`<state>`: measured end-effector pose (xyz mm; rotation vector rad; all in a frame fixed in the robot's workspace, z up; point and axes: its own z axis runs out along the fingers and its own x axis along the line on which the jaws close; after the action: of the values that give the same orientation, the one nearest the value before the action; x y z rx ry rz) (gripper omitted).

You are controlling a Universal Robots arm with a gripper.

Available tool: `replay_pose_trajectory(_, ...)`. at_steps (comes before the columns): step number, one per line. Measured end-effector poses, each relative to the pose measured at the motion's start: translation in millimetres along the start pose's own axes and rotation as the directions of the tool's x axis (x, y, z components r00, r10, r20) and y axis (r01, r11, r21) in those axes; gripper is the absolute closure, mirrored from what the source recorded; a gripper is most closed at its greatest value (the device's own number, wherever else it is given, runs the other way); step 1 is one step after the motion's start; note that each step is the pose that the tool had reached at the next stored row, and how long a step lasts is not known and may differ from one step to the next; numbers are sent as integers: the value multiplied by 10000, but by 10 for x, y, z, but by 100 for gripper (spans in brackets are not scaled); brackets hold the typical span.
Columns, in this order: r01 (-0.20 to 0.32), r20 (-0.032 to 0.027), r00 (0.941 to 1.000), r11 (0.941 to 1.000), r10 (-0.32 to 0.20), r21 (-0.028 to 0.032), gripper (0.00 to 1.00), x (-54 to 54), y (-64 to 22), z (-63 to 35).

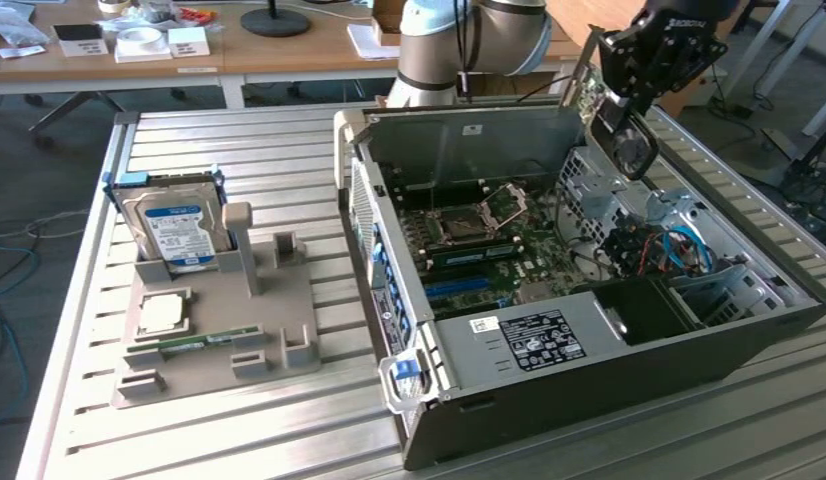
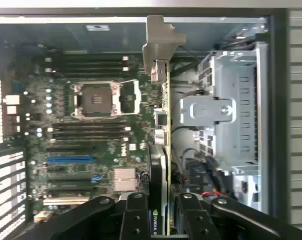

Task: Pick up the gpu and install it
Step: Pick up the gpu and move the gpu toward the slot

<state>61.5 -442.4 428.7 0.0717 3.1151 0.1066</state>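
The gpu [image 1: 628,145] hangs in the air over the open computer case [image 1: 547,340], near its far right corner in the exterior view. Its black cooler with a round fan faces the camera. My gripper [image 1: 643,92] is shut on the card from above. In the wrist view the gpu [image 2: 164,115] shows edge-on, a thin green board with the black cooler low down and the silvery end bracket [image 2: 160,42] at the far end. My gripper [image 2: 161,220] clamps it between two black fingers [image 2: 135,215]. Below lies the motherboard [image 2: 86,140] with its blue slot [image 2: 71,159].
A grey drive cage [image 2: 226,115] and loose cables [image 1: 653,245] sit beside the card inside the case. On the slatted metal table [image 1: 213,150], a grey holder [image 1: 220,330] carries a hard drive [image 1: 173,225], a CPU [image 1: 164,312] and a RAM stick [image 1: 200,343].
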Motion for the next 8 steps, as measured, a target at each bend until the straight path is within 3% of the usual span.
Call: replay_pose_trajectory(8, -1, -5, 10000, 10000, 1, 1, 73, -6, 0, 0)
